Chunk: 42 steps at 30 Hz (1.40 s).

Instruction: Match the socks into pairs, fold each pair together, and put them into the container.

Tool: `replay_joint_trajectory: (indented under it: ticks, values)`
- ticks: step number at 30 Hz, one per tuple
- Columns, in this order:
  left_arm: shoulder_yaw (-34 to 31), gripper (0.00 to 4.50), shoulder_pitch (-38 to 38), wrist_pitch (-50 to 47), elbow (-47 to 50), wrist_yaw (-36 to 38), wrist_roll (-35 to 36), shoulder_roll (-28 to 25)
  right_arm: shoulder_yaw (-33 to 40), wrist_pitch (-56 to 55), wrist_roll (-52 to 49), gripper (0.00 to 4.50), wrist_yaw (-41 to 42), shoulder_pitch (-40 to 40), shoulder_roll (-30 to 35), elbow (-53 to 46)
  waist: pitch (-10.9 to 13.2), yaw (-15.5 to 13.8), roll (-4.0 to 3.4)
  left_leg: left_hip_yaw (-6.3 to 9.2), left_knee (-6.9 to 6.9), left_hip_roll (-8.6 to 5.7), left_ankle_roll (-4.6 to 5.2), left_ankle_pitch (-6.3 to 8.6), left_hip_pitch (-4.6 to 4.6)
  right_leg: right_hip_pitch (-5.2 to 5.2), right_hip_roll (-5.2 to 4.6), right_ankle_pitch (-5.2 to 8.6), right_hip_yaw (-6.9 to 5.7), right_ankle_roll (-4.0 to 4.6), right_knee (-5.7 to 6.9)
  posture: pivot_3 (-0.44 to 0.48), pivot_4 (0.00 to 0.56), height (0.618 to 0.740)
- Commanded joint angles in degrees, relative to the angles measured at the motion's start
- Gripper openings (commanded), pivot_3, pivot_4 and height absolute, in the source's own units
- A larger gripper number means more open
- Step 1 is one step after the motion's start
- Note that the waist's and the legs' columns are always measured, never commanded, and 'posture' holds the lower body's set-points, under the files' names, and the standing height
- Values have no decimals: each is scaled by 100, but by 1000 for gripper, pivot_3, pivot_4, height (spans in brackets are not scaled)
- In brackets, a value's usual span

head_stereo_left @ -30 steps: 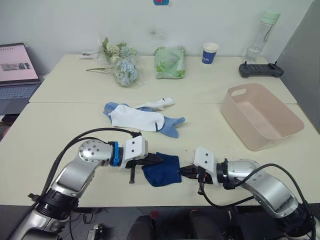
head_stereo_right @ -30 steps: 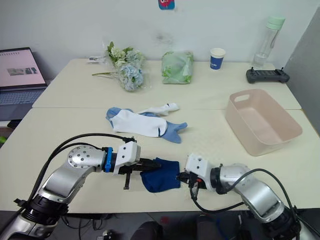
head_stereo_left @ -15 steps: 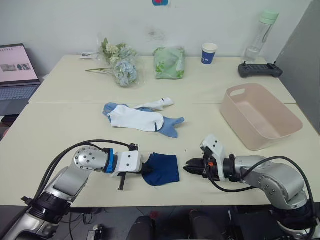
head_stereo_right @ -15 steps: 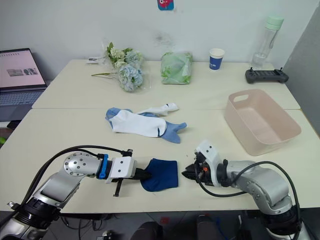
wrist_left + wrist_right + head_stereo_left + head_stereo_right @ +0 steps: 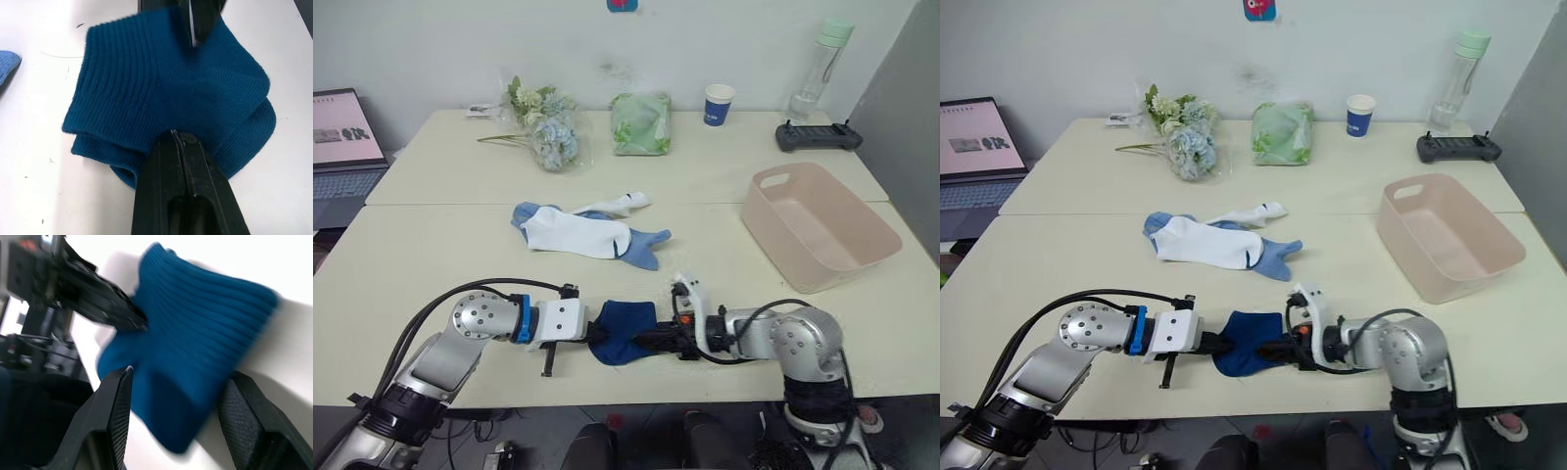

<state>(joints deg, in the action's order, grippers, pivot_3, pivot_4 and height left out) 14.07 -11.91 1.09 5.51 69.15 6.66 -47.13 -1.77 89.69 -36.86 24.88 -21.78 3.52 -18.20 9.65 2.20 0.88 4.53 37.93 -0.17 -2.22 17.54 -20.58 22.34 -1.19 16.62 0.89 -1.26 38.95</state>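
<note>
The left gripper (image 5: 183, 142) has its two black fingers pressed together on the near-left edge of the folded navy pair (image 5: 625, 329), pressing the cloth down, while the right gripper (image 5: 173, 404) comes at the same bundle from the other side with its fingers spread wide, one on each side of the sock's end and not yet closed on it. The navy pair sits close to the front edge of the tabletop (image 5: 431, 255), about midway along it, doubled over on itself with the ribbed cuffs stacked, so to my eye the first pair is matched and more or less folded but has not gone anywhere yet. The container (image 5: 815, 224) stands well apart toward the right edge of the tabletop, and I can see nothing in it. Further back, around the middle of the tabletop, the other four socks lie in a loose heap: a white sock (image 5: 576, 233) on top of the light blue socks (image 5: 644, 247), with a second white sock (image 5: 619, 204) poking out behind. Those are neither sorted nor folded. I would judge the job about a third through at best: one pair is ready to be carried over to the tub, and two pairs are left to match, fold and drop in.
</note>
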Motion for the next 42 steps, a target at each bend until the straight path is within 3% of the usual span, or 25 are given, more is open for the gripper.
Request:
replay_joint_trajectory:
  ticks: [1,6,7,10,15,23,26,31,38,42]
  values:
    - [-8,0,103,-231,-117,-28,-112,-79,-170,-354,76,2663,-40,-231,-134,346,0,0,0,0,1,-1,0,0,0,0,0,0,0,0,0,0,150,740]
    - [-93,0,169,-246,-64,-31,-74,-119,-104,-551,-6,2663,18,-397,-149,626,0,7,-1,-2,1,-2,0,0,1,0,-1,0,2,0,0,0,150,740]
    - [-120,0,191,-248,-56,-46,-61,-110,-81,-575,-16,2495,16,-400,-140,662,0,12,-1,-1,1,-1,0,0,0,1,0,0,1,0,0,0,150,740]
    - [-201,0,251,-283,-17,-92,24,-65,10,-601,-66,1776,1,-379,-123,683,0,17,-1,-1,1,-1,0,0,0,1,-1,0,2,0,0,0,150,740]
    - [-363,0,174,-658,159,-180,393,37,-77,-647,-123,54,51,-192,200,269,1,15,-3,1,1,-1,0,0,-5,3,-1,0,-1,0,0,0,150,740]
    - [-626,0,-836,-2512,801,-437,1579,550,-252,-1450,-91,17,201,346,1428,-1408,16,-57,3,6,9,-23,0,0,-28,6,-6,1,-10,-4,-14,0,150,740]
    - [-509,546,-1451,-3005,852,-597,1739,859,367,-1426,-345,0,174,561,1747,-2000,16,-50,5,3,11,-23,0,0,-28,5,-6,1,-7,-5,-16,0,150,740]
    - [-432,2196,-2263,-3663,821,-939,1921,1414,1410,-1576,-498,0,117,515,2341,-2501,18,-40,8,0,11,-23,0,0,-28,5,-2,1,-4,-6,-13,0,150,740]
    - [-495,4487,-3493,-4133,473,-1181,2126,2106,1976,-3188,805,0,671,95,4923,-1815,38,-54,13,-6,14,-30,0,-1,-27,0,1,1,-5,-6,-17,0,150,740]
    - [-550,4487,-4009,-4298,278,-1303,2255,2444,1555,-4785,1983,0,947,-112,5998,-775,42,-35,18,-13,6,-26,0,0,-28,0,2,6,2,-13,-33,0,150,740]
